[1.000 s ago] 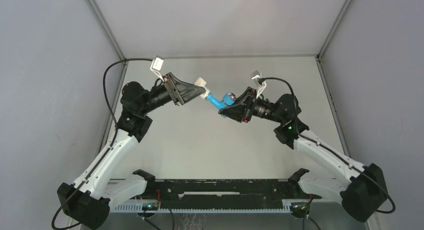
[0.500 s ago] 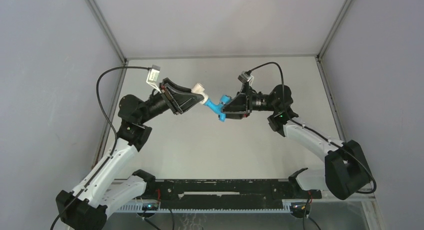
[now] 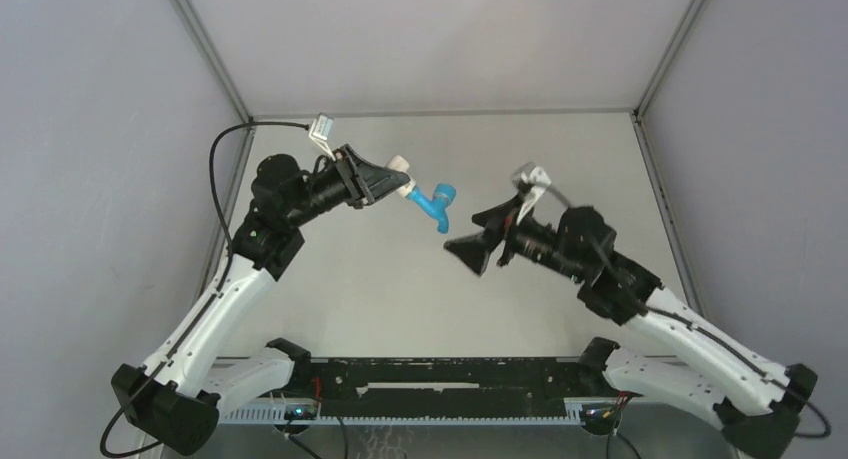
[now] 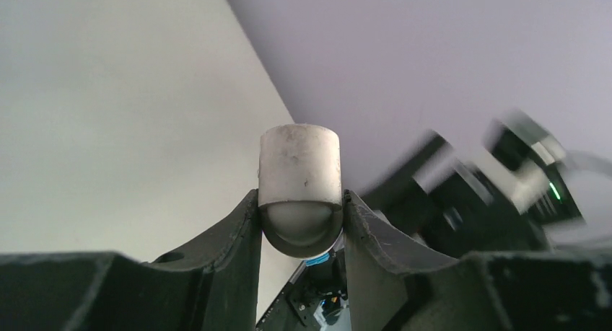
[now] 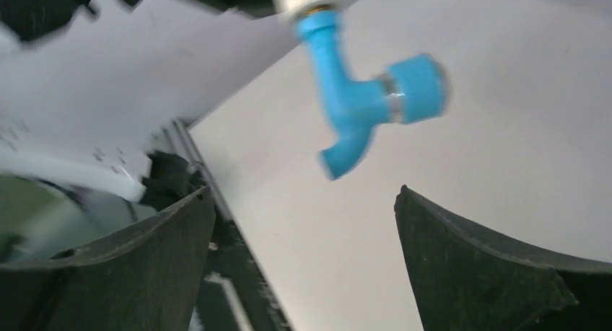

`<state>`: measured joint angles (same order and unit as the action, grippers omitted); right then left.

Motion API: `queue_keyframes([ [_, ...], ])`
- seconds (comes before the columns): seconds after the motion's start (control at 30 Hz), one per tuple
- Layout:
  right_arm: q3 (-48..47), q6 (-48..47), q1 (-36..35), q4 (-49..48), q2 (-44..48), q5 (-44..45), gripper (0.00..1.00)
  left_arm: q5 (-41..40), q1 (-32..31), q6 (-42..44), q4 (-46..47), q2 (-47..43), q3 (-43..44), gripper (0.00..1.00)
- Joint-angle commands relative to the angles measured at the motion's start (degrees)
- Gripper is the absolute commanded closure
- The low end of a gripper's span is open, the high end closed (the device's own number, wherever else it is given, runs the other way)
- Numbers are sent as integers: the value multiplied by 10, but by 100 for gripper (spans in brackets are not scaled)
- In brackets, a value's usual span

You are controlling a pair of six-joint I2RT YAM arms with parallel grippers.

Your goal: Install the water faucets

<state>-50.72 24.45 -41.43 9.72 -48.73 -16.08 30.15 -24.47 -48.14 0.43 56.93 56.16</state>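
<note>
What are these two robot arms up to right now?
The left gripper is clamped on a short white fitting and holds it up above the table. A blue tap sticks out of the fitting's end and looks joined to it. The right gripper is open, a little apart from the tap, and touches nothing.

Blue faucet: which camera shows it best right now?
The right wrist view: the blue faucet shows large and whole, slightly blurred, ahead of the open right pincer. Top external shows it small, projecting from the white fitting in the left pincer. Left wrist shows only a blue sliver behind that fitting.
</note>
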Motion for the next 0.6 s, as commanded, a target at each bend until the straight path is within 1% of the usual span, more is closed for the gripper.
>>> queue_keyframes([
  [0.0, 24, -400, -197, -36, 35, 377, 0, -74, -1, -44, -126, 13, 81, 100],
  [0.07, 32, -488, -255, -78, 17, 447, 0, -86, -1, -56, -142, 19, 87, 100],
  [0.2, 68, -648, -321, -219, -40, 536, 0, -77, -1, -73, -154, 30, 94, 100],
  [0.3, 87, -733, -333, -311, -97, 562, 0, -77, -1, -76, -153, 29, 93, 100],
  [0.43, 98, -790, -338, -406, -166, 570, 1, -78, -1, -76, -154, 26, 94, 100],
  [0.5, 103, -819, -336, -455, -194, 573, 5, -74, -1, -76, -154, 27, 96, 100],
  [0.57, 104, -843, -331, -509, -222, 582, 12, -69, -1, -75, -154, 28, 97, 100],
])
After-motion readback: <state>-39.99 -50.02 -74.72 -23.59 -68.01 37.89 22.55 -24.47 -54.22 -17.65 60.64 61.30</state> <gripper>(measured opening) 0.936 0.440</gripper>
